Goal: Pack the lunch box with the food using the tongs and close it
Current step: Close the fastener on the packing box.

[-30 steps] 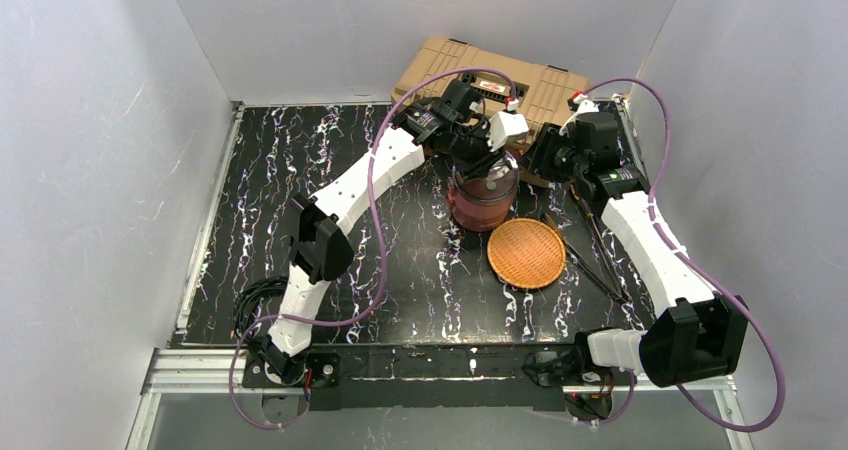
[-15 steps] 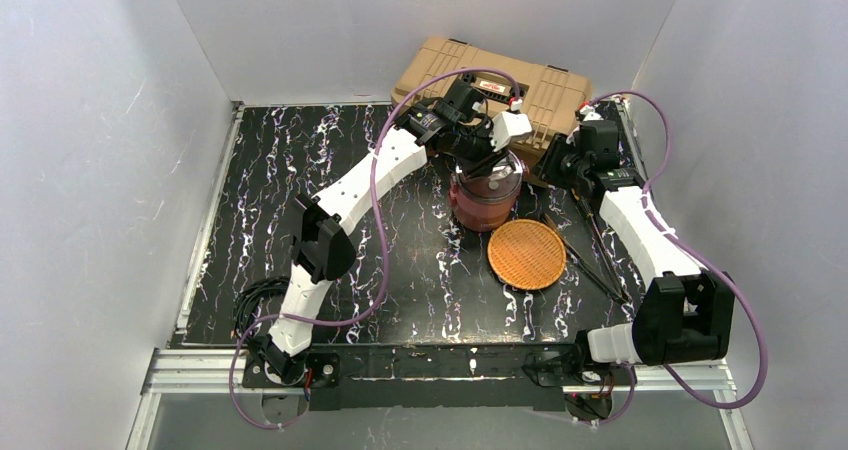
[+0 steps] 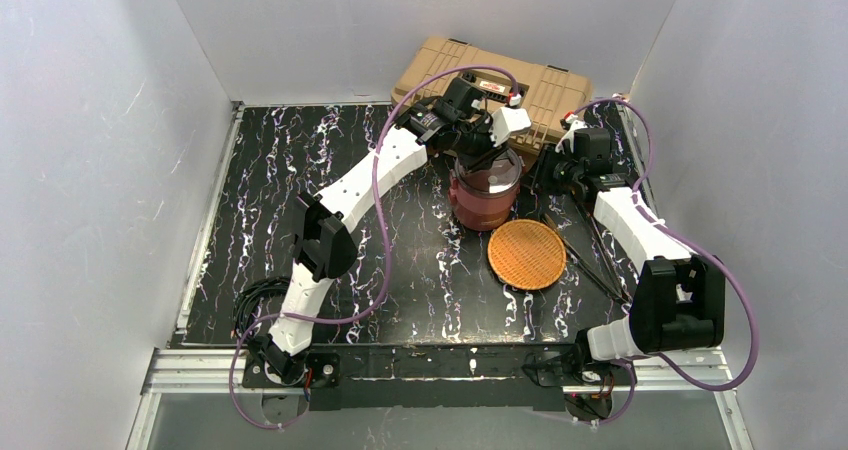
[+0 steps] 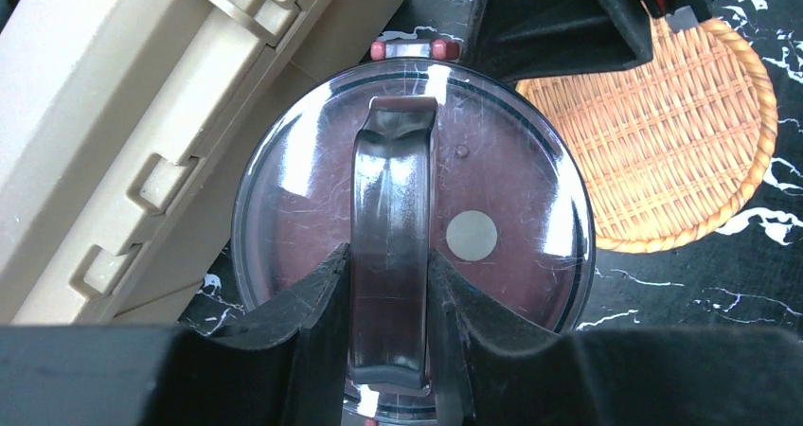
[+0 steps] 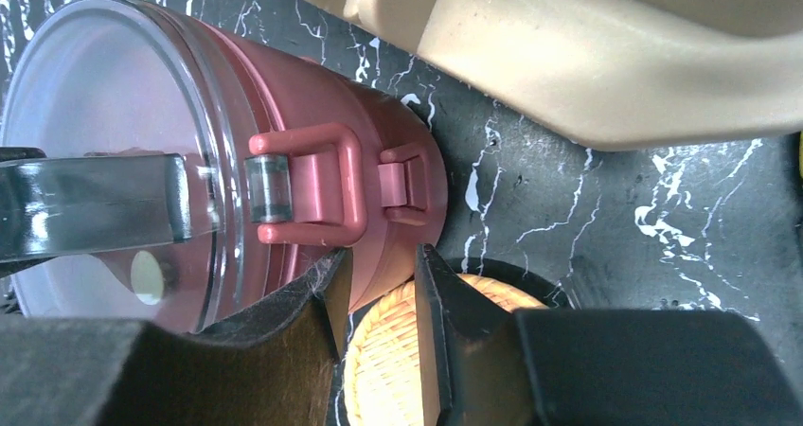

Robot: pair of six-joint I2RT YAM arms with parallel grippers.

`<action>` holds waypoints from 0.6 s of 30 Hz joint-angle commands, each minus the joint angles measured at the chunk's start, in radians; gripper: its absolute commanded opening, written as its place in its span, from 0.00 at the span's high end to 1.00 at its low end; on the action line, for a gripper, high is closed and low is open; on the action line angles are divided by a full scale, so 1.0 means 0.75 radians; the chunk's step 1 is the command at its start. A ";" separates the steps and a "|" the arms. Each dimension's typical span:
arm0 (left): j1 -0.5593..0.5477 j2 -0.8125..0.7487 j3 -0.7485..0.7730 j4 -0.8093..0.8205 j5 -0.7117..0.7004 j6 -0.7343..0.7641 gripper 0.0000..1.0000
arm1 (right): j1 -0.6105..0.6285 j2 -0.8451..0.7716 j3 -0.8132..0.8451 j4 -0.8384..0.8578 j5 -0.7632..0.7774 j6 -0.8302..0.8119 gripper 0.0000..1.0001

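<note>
The lunch box (image 3: 484,195) stands upright toward the back of the table (image 3: 300,170), stacked, with its clear cover on. The metal handle (image 4: 390,208) arches across the top. The left gripper (image 4: 390,289) is clamped on that handle from above, one finger on each side, so the box is steadied. On the side of the box a maroon latch (image 5: 312,185) hangs from the end of the handle. The right gripper (image 5: 379,265) sits just beside and below it, its fingers set narrow with nothing between them.

The step in hand looks like closing. The left grip should hold the box square and press straight down while the right fingers work the latch. A fingertip should push on the loop of the latch, not on the rounded wall, where it would likely slide off. The push should go toward the box's middle so the box does not tip.

The cover shows only maroon and a pale dot beneath it, so whether the food is packed inside is unclear.

A tan toolbox (image 3: 545,85) lies just behind the box and a woven plate (image 3: 527,253) just in front of it. The tongs (image 3: 592,268) lie to the right of the plate, unheld.
</note>
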State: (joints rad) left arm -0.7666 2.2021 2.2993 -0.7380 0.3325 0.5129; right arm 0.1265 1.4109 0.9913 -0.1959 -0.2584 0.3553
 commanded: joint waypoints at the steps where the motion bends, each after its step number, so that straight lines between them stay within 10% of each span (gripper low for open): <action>1: -0.028 0.067 -0.061 -0.123 0.050 0.022 0.73 | 0.005 -0.013 0.038 0.007 0.100 -0.095 0.61; 18: -0.003 0.075 -0.026 -0.178 0.138 0.063 0.75 | 0.005 0.125 0.157 0.118 0.064 -0.396 0.50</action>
State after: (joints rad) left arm -0.7601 2.2032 2.2974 -0.7380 0.3672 0.5434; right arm 0.1291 1.4921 1.0657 -0.1852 -0.1581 0.1371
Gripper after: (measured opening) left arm 0.283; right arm 0.501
